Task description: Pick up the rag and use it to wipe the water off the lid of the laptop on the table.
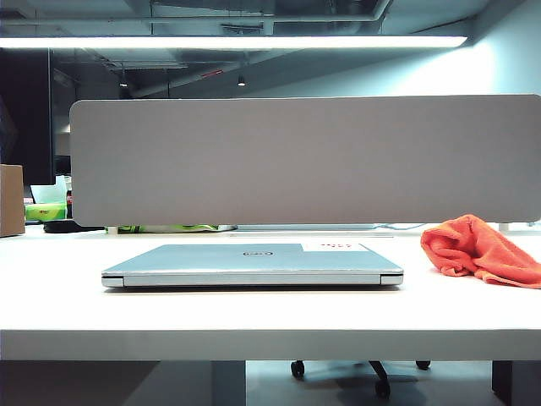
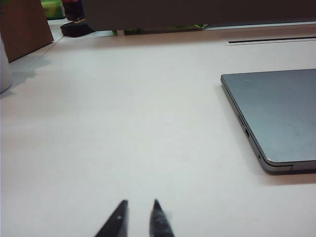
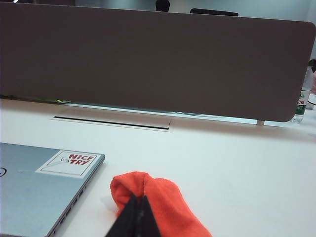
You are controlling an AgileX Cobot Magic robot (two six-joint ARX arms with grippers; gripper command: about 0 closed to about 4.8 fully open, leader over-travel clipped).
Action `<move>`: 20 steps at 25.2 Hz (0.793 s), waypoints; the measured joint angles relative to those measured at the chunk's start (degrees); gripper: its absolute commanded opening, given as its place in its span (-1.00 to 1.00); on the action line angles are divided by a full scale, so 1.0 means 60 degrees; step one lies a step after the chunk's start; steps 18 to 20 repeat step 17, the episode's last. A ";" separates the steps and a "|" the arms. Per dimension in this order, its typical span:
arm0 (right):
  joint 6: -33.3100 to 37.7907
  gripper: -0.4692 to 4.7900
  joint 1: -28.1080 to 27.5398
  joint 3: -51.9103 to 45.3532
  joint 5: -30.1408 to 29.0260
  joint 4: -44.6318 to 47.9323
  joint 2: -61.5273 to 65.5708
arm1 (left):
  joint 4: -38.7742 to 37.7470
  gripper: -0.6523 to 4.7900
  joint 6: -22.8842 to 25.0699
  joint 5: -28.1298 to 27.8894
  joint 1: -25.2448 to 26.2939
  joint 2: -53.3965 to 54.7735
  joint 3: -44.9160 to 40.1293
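Note:
The laptop (image 1: 254, 269) lies closed in the middle of the white table (image 1: 254, 326). Its silver-blue lid (image 1: 211, 255) bears a dark oval logo (image 1: 257, 252) and a white sticker (image 3: 69, 163) with red print. Any water on the lid is too faint to make out. The orange-red rag (image 1: 482, 249) lies crumpled on the table to the right of the laptop. Neither gripper shows in the exterior view. My right gripper (image 3: 138, 198) is shut, its tips just in front of the rag (image 3: 163, 207) with nothing between them. My left gripper (image 2: 140, 203) hovers over bare table beside the laptop (image 2: 281, 113), tips slightly apart and empty.
A grey divider panel (image 1: 304, 161) runs along the back of the table, with a cable slot (image 3: 111, 123) before it. A brown cardboard box (image 1: 12, 200) stands at the far left. A plastic bottle (image 3: 302, 101) stands beyond the panel's right end.

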 measured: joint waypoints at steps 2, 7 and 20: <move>0.0000 -0.84 0.0004 0.0000 0.0000 -0.0317 0.0000 | 0.0000 -0.54 0.0000 -0.0004 0.0000 0.0004 -0.0004; 0.0000 -0.84 -0.0015 0.0000 -0.0004 -0.1832 0.0000 | -0.0004 -0.54 0.0000 -0.0004 0.0000 0.0004 0.0000; 0.0000 -0.84 -0.0015 0.0000 0.0000 -0.2200 -0.0004 | -0.0004 -0.55 0.0000 -0.0004 0.0000 0.0004 0.0000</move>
